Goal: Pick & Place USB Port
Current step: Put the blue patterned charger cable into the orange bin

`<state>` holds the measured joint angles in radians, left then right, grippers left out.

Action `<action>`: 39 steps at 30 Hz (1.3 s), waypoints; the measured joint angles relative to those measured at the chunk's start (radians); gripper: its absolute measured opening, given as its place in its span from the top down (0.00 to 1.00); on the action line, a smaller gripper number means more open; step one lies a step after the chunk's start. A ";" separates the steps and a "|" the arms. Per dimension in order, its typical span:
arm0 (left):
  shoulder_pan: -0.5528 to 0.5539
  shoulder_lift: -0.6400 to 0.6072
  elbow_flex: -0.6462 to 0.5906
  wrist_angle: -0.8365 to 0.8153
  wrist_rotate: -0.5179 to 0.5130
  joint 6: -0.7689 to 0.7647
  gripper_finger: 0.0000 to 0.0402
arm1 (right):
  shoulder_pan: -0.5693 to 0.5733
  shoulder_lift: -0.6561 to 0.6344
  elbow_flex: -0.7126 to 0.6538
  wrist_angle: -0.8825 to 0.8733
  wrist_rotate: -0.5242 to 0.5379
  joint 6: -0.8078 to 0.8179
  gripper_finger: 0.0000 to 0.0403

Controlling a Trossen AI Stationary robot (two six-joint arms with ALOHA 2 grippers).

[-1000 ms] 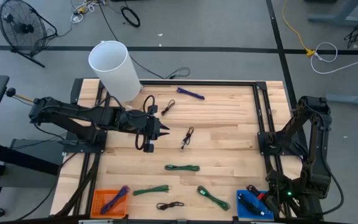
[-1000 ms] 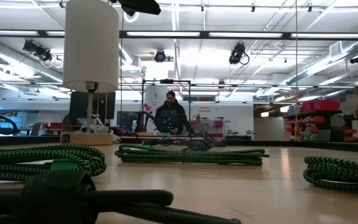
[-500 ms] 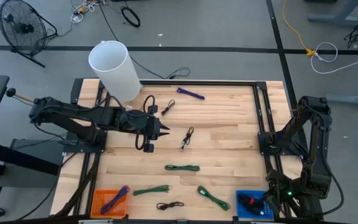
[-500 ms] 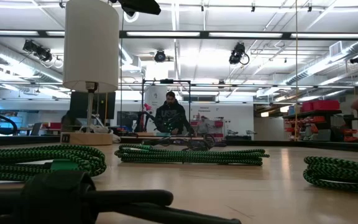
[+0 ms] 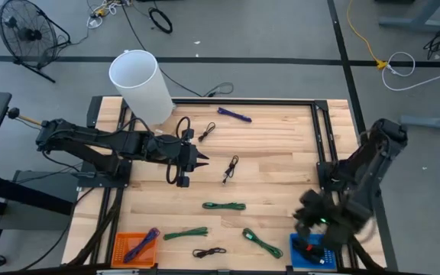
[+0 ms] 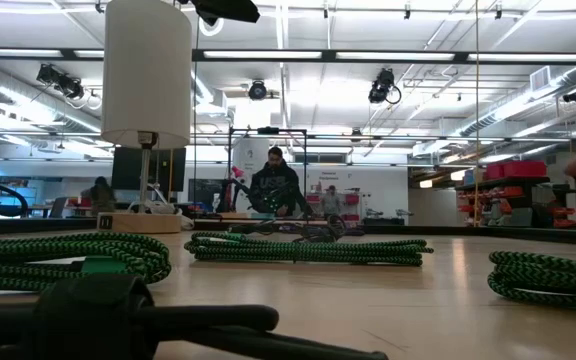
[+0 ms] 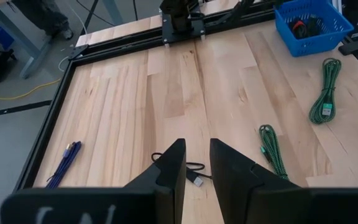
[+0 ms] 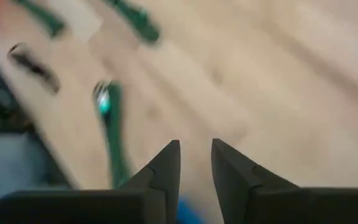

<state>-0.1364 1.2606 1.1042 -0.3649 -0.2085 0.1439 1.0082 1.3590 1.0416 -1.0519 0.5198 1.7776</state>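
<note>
My right tool [image 5: 312, 214], fingers slightly apart and empty, hangs by the blue basket [image 7: 311, 25], so I'd line up squarely over the nearest green cable [image 5: 262, 241] before descending, left tool [image 5: 202, 161] waiting narrowly parted above the bench [image 5: 281, 153]

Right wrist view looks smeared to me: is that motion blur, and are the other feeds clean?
Right wrist view: yes, motion blur; the green cable and tabletop streak. High view: only the right arm, near the blue bin, is smeared; the left gripper is sharp. Left wrist view: crisp. Low view: the nearest black cable is soft, out of focus.
</note>
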 joint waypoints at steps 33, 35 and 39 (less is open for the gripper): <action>0.000 0.000 0.000 0.010 0.000 0.000 0.81 | -1.246 0.215 -0.004 0.778 -0.285 -1.527 0.77; 0.000 0.000 0.000 0.010 0.000 0.000 0.81 | -1.280 0.258 -0.004 0.825 -0.275 -1.555 0.77; 0.000 0.000 0.000 0.009 0.000 0.000 0.81 | -1.340 0.324 -0.005 0.896 -0.278 -1.630 0.75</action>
<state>-0.1367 1.2607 1.1042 -0.3556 -0.2082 0.1438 -0.3315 1.6826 1.0370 -0.1556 0.2419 0.1476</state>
